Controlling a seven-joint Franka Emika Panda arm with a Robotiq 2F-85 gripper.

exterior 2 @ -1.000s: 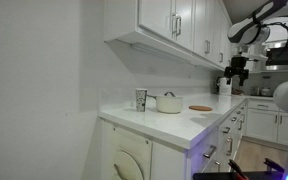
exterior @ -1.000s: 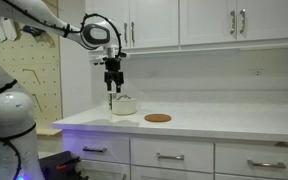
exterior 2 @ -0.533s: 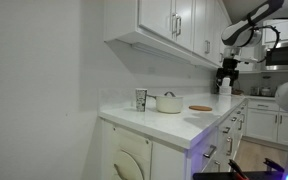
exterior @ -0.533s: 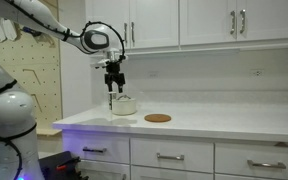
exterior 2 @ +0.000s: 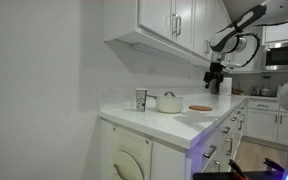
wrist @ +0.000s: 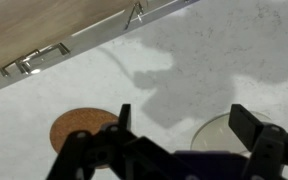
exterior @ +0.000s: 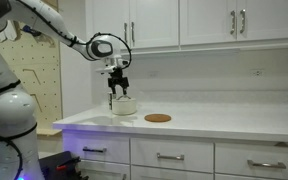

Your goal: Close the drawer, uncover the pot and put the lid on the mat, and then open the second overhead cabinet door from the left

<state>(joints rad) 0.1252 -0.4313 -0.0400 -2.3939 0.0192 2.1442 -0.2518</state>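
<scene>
reaching in from the left in an exterior view, the arm (exterior: 54, 28) hangs its gripper (exterior: 117, 90) above the counter (exterior: 214, 122), fingers spread wide and grasping nothing. lower down and off to the side of them sits the small cream pot (exterior: 123, 104) at the left end of the counter, apart from the fingertips. its pale lid (exterior 2: 169, 96) is on top, seen more clearly in an exterior view with a cup (exterior 2: 141, 98) just left of it. to the right of the pot, near but not touching, the round brown mat (exterior: 157, 118) lies flat and bare. the wrist view looks straight down, with the mat to the left and a pale round edge of the lid to the right, partly hidden behind the dark fingers (wrist: 248, 124). overhead, the second overhead cabinet door (exterior: 156, 22) from the left stands shut. under the counter the drawer (exterior: 96, 152) at the left looks flush with its neighbours.
</scene>
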